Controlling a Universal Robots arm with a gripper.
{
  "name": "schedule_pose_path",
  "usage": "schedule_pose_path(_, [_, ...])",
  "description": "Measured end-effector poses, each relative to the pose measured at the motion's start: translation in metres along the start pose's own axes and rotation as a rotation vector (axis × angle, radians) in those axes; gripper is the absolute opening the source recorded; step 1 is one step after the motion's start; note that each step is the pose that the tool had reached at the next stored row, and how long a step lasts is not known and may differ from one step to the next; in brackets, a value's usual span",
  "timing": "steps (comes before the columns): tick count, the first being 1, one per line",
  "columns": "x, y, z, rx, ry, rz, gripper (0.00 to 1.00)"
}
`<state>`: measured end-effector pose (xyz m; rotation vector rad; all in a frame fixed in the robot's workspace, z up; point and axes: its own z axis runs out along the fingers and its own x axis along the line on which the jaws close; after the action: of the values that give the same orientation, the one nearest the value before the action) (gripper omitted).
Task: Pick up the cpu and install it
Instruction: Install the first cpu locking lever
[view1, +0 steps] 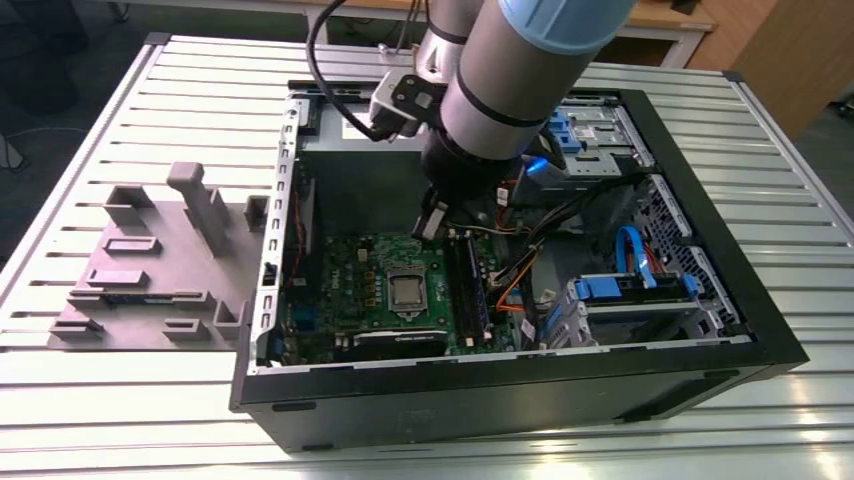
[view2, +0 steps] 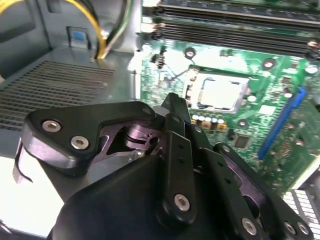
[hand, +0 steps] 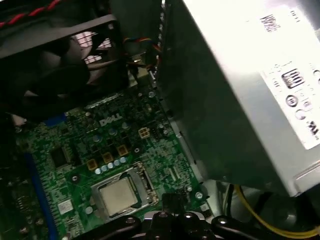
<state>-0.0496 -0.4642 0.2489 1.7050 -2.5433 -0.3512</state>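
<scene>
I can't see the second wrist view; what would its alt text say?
A black gripper hangs above a green motherboard, close to the silvery cpu sitting in its socket. Long black memory sticks run along the board's far edge, and yellow cables hang beside a grey vented metal box.

A robotics lab or workshop: a robot arm (view1: 514, 75) reaches into an open computer case (view1: 521, 390) on a slatted metal table (view1: 160, 80), with a grey parts fixture (view1: 154, 270) beside the case.
</scene>
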Motion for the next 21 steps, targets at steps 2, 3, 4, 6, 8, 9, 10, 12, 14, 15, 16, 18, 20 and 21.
schedule_pose_path(2, [0.0045,-0.0017,-0.0007,0.0002,0.0003,0.0,0.1])
schedule_pose_path(3, [0.0059,-0.0022,-0.0008,0.0006,0.001,0.001,0.1])
schedule_pose_path(4, [0.0072,-0.0027,-0.0009,0.0009,0.0017,0.001,0.1])
schedule_pose_path(6, [0.0098,-0.0037,-0.001,0.0018,0.0035,0.002,0.1])
schedule_pose_path(8, [0.013,-0.0049,-0.0013,0.0027,0.0056,0.003,0.1])
schedule_pose_path(9, [0.0146,-0.0055,-0.0014,0.0032,0.0067,0.004,0.1])
schedule_pose_path(10, [0.0161,-0.0061,-0.0016,0.0039,0.008,0.004,0.1])
schedule_pose_path(12, [0.0177,-0.0067,-0.0013,0.0069,0.0145,0.007,0.1])
schedule_pose_path(14, [0.0181,-0.007,-0.0011,0.0134,0.0293,0.012,0.1])
schedule_pose_path(15, [0.0182,-0.007,-0.001,0.0176,0.039,0.015,0.1])
schedule_pose_path(16, [0.0183,-0.0071,-0.0008,0.0222,0.0493,0.018,0.1])
schedule_pose_path(18, [0.0187,-0.0072,-0.0004,0.0302,0.0677,0.023,0.1])
schedule_pose_path(20, [0.0198,-0.0073,0.0016,0.0319,0.0711,0.026,0.1])
schedule_pose_path(21, [0.0207,-0.0072,0.0028,0.0322,0.072,0.027,0.1])
